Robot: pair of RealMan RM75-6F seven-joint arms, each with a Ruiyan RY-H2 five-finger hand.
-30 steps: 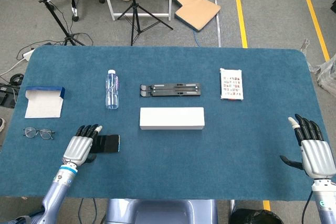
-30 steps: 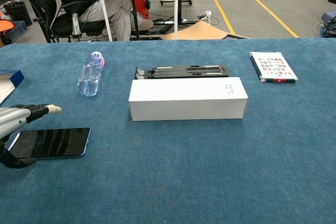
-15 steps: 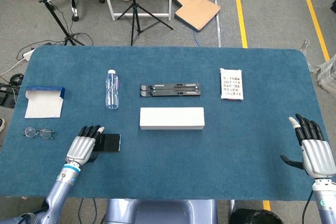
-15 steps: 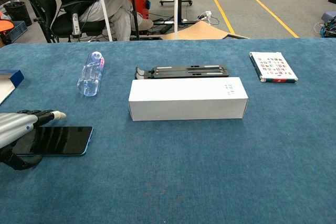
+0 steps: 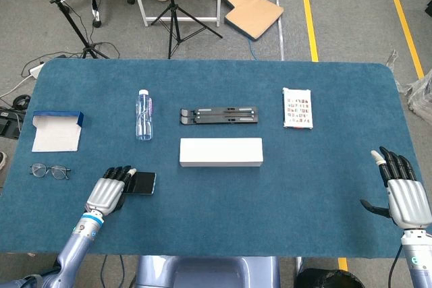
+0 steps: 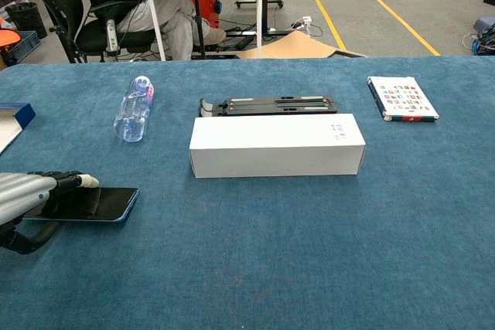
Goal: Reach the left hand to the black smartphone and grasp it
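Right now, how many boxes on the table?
2. A long white box lies at table center; an open blue-edged box sits at the left edge, above the glasses. None seem hidden.

black smartphone (image 6: 93, 203) | tilted, near edge raised, screen up | table's near-left part

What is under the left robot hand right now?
The black smartphone lies under the left robot hand, whose fingers reach over its near end. The covered part of the phone and any thumb contact are hidden.

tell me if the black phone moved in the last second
Yes. In the head view the black smartphone slid slightly right, toward the white box, under the left robot hand.
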